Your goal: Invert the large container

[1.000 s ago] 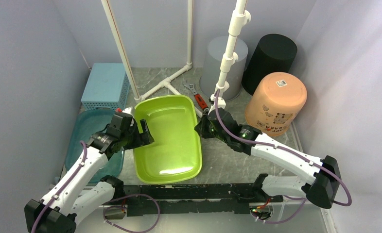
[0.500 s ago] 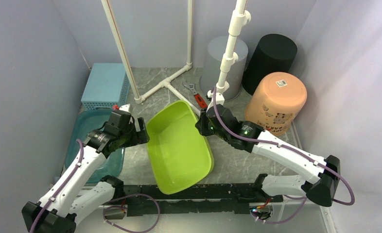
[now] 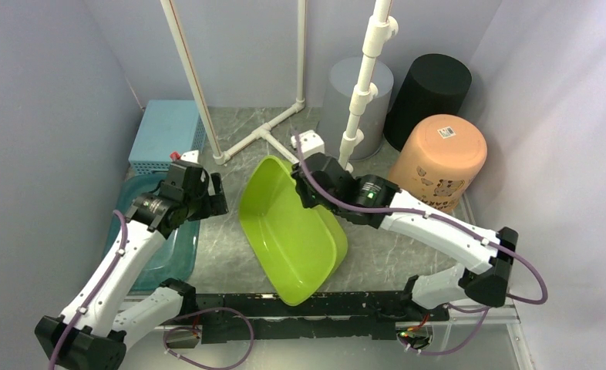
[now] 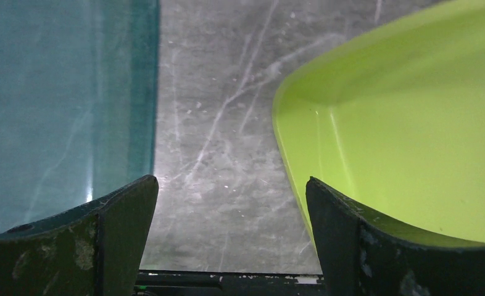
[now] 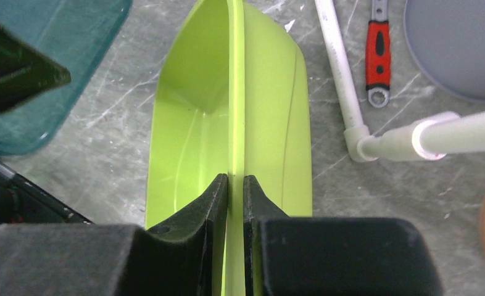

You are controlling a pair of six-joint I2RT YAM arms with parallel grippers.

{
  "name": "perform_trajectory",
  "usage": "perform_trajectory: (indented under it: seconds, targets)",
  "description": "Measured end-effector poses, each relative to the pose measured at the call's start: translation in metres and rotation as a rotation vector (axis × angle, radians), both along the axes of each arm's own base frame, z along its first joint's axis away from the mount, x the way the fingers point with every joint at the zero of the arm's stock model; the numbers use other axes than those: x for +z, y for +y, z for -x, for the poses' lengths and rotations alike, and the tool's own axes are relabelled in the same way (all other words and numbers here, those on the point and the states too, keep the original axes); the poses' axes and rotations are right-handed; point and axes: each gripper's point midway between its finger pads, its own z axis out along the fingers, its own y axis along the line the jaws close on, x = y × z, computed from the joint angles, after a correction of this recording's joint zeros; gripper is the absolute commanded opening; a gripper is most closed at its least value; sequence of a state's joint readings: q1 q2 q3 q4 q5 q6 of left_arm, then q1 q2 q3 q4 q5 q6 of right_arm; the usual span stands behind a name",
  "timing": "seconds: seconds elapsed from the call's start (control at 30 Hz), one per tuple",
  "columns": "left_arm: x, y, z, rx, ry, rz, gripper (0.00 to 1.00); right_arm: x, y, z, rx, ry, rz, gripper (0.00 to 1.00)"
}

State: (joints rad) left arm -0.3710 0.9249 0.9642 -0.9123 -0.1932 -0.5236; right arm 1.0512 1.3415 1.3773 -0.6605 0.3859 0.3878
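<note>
The large lime-green container [image 3: 292,231] stands tilted on its long side at the table's middle, its opening facing left. My right gripper [image 3: 300,183] is shut on its upper rim; in the right wrist view both fingers [image 5: 236,180] pinch the thin rim edge of the container [image 5: 187,142]. My left gripper [image 3: 213,199] is open and empty, a short way left of the container, not touching it. In the left wrist view its fingers [image 4: 231,184] frame bare table, with the container [image 4: 413,123] at right.
A teal tub [image 3: 142,227] lies under the left arm, a blue basket [image 3: 165,135] behind it. Grey [image 3: 365,89], black [image 3: 432,86] and orange [image 3: 439,163] upturned buckets stand at back right. White pipe frame [image 3: 263,132] and a red-handled wrench [image 5: 379,49] lie behind the container.
My right gripper has lifted the container's right rim up and leftward, tipping it from flat onto its side. My left gripper has stayed open and drawn back left.
</note>
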Motion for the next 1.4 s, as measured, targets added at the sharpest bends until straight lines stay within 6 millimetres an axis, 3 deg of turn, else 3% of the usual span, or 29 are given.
perform_trajectory:
  seconds: [0.17, 0.5, 0.93, 1.13, 1.4]
  targets:
    - [0.006, 0.019, -0.012, 0.070, 0.020, -0.014, 0.94, 0.007, 0.018, 0.009, 0.084, -0.091, 0.123, 0.00]
    - [0.042, 0.043, -0.025, 0.169, -0.027, 0.032, 0.94, 0.020, 0.039, 0.024, 0.260, -0.283, 0.323, 0.00]
    - [0.039, 0.063, -0.021, 0.243, 0.024, 0.046, 0.94, 0.018, 0.088, 0.073, 0.405, -0.588, 0.532, 0.00]
    - [0.052, 0.071, -0.023, 0.267, -0.003, 0.034, 0.94, 0.011, 0.098, 0.096, 0.491, -0.704, 0.563, 0.00]
    - [0.050, 0.073, -0.019, 0.265, 0.009, 0.017, 0.94, 0.002, 0.110, 0.129, 0.593, -0.808, 0.508, 0.00]
